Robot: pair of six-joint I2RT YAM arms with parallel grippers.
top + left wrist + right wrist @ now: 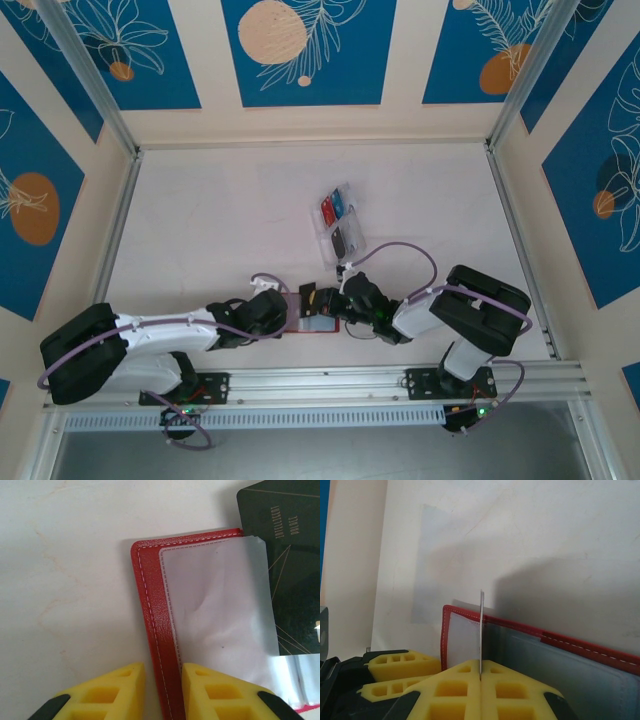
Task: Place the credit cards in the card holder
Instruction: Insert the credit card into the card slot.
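Pale marbled bench (220, 220), cream walls w/ blue floral panels, red card holder (312, 312) open near centre, left claw (163, 690) part open over its edge, right claw (481, 677) pinching black card (290, 565) edge-on above it, clear tray (338, 225) w/ other cards farther back.

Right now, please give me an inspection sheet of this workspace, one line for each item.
Surface: white table, faint stains, mostly bare.
Job's things: red card holder lies open near the arm bases, clear sleeve up; a black card is held partly over its far edge; red and blue cards and dark cards lie in the clear tray.
Clutter: nothing seen.
Grippers: left pincer straddles the holder's edge, part open; right pincer shut on a card held edge-on above the holder.
Cables: purple cables loop along both arms, off the cards.
Surroundings: blue floral wall panels, aluminium frame rails.
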